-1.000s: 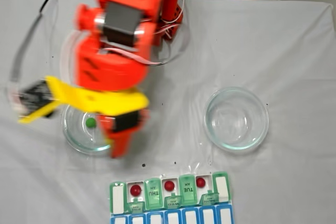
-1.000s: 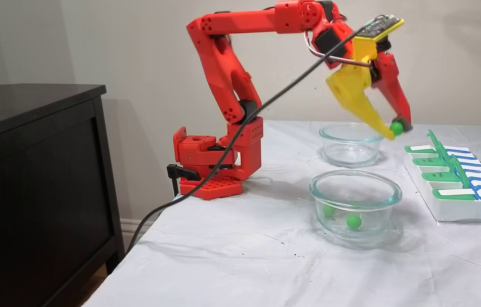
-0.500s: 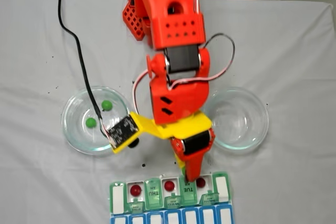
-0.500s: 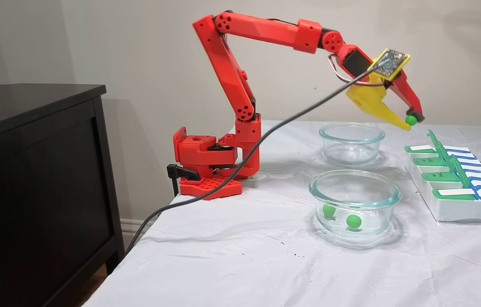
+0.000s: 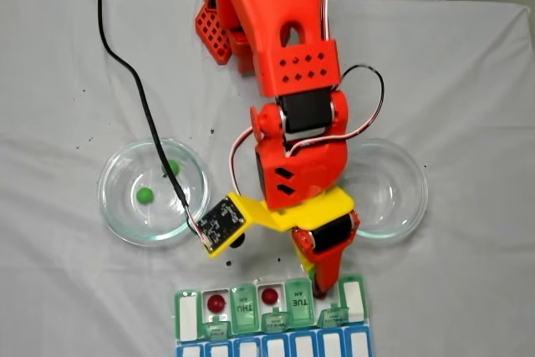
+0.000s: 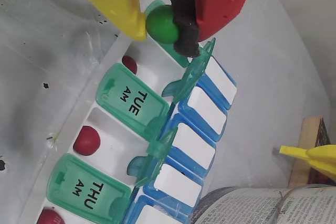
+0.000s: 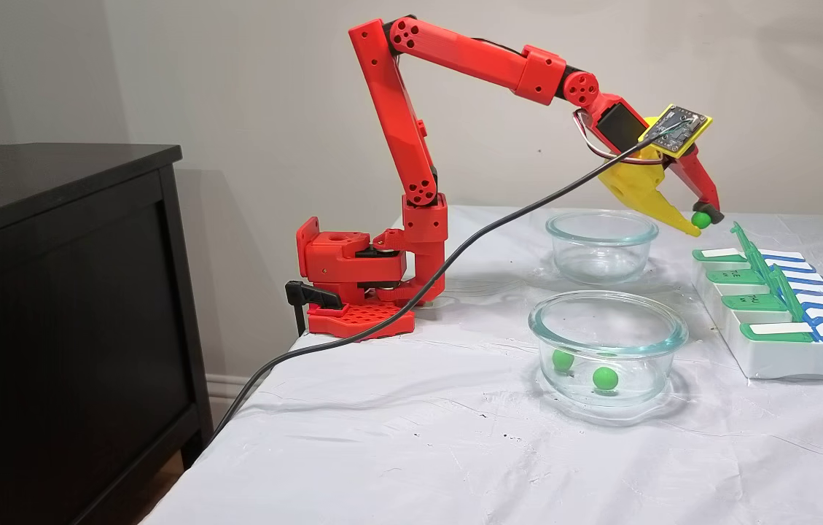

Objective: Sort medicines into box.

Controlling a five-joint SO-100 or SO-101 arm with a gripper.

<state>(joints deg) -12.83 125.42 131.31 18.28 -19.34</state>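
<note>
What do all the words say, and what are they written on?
"TUE AM": green lid on the pill organizer.
"THU AM": another green lid, also readable in a fixed view.
Open book, bottom of the wrist view: print too small to read.
Circuit board: markings too small.

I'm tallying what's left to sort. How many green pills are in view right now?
3. One green pill is pinched between the fingers above the pill box. Two more lie in the near glass bowl. Others may be hidden.
</note>
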